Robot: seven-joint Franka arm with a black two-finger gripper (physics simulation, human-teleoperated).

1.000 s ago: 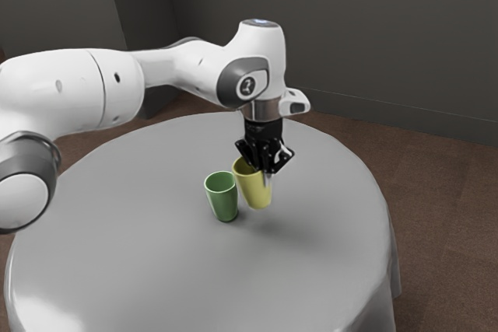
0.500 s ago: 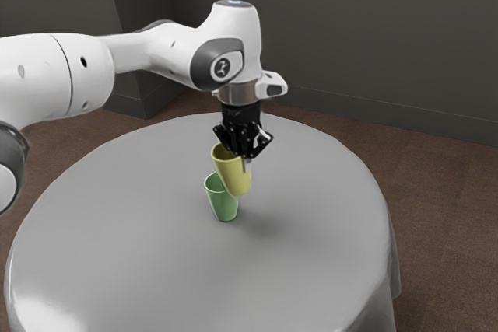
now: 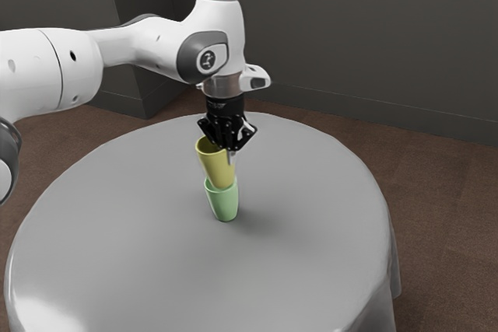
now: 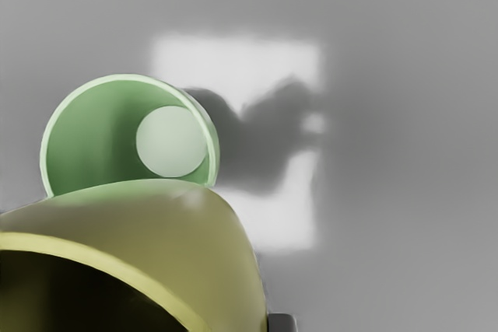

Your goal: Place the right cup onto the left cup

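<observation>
Since the earlier frame, the yellow tapered, smooth-walled cup [image 3: 215, 167] has moved toward the exterior view's left and slightly up, carried by the arm, while the green tapered, smooth-walled cup [image 3: 224, 201] has stayed put.

From the exterior view's left, the white jointed arm [image 3: 47, 68] with dark grey trim reaches over the round desk [image 3: 311, 231], which is draped in smooth grey cloth. A dark grey wall [image 3: 350, 29] stands behind.

Near the middle of the desk, the green cup stands upright, mouth up. Above it hangs the yellow cup, also mouth up, its lower end overlapping the green rim in the exterior view. The wrist view shows much of the green cup's open inside and pale bottom, with the yellow wall across part of its rim; whether the two touch is unclear. Nothing else stands between them.

Just to the exterior view's right of the yellow cup's mouth, the black two-finger gripper [image 3: 229, 152] is clamped on that cup's side, holding it off the desk. Farther right, past the cloth's hanging edge, lies brown flooring [image 3: 436, 207].
</observation>
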